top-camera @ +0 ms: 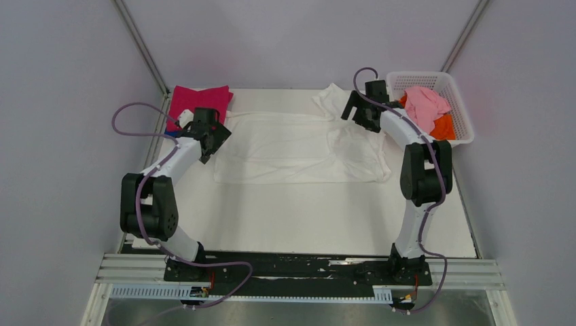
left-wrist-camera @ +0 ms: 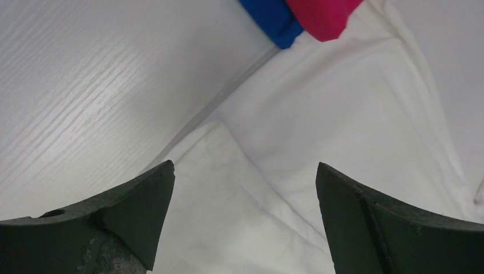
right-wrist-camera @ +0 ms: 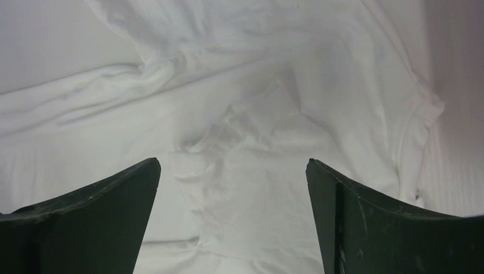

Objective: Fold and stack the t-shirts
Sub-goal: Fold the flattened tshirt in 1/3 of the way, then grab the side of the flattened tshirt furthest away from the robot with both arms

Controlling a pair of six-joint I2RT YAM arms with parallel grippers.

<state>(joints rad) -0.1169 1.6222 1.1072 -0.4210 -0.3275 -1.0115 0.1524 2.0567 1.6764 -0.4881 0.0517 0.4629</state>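
A white t-shirt (top-camera: 299, 146) lies spread on the table's far half, plain side up, no print showing. My left gripper (top-camera: 212, 140) is open over its left edge; the left wrist view shows a folded corner of the shirt (left-wrist-camera: 245, 205) between the fingers. My right gripper (top-camera: 358, 112) is open over the shirt's wrinkled right end (right-wrist-camera: 251, 171). A folded magenta t-shirt (top-camera: 198, 100) lies at the far left on a blue one, whose edge (left-wrist-camera: 274, 20) shows under the magenta (left-wrist-camera: 322, 17). Pale pink (top-camera: 426, 105) and orange (top-camera: 445, 127) tees sit in the basket.
A white lattice basket (top-camera: 462, 109) stands at the far right beside the right arm. Bare white table (top-camera: 306, 217) lies between the shirt and the arm bases. Grey walls close in the sides and back.
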